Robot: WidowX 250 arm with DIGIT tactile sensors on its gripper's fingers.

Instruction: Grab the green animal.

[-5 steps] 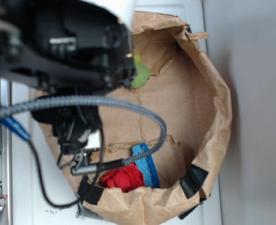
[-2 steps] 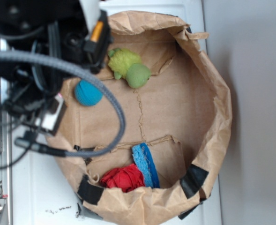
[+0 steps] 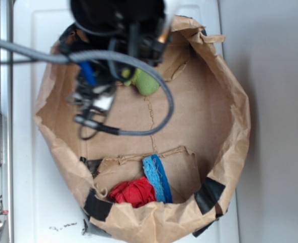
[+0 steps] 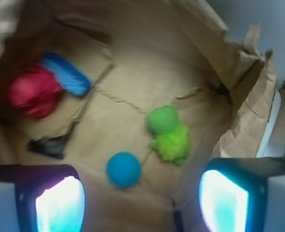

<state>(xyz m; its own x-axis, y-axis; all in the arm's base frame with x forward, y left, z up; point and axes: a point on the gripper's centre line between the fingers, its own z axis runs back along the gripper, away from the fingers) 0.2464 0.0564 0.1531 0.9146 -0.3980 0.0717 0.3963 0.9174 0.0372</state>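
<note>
The green animal [image 4: 167, 133] lies on the floor of the brown paper bag [image 3: 229, 116], with its fuzzy yellow-green body towards me and its round duller-green head away. In the exterior view only its head and a bit of body [image 3: 144, 82] show under my arm. My gripper [image 4: 142, 203] is open and empty, above the bag floor. The animal lies ahead of it and a little right of the middle. The teal-blue ball [image 4: 124, 169] lies just ahead between the fingers [image 4: 60, 205]. In the exterior view the arm hides the gripper and the ball.
A red cloth [image 3: 133, 192] and a blue strip [image 3: 156, 178] lie at the bag's near end; they also show in the wrist view, the red cloth [image 4: 33, 92] beside the blue strip [image 4: 65, 79]. The bag's crumpled wall [image 4: 248, 111] rises close on the right. A grey cable [image 3: 159, 116] loops over the bag.
My arm has shifted a little, over the green animal. It now hides the teal-blue ball and most of the animal's body.
</note>
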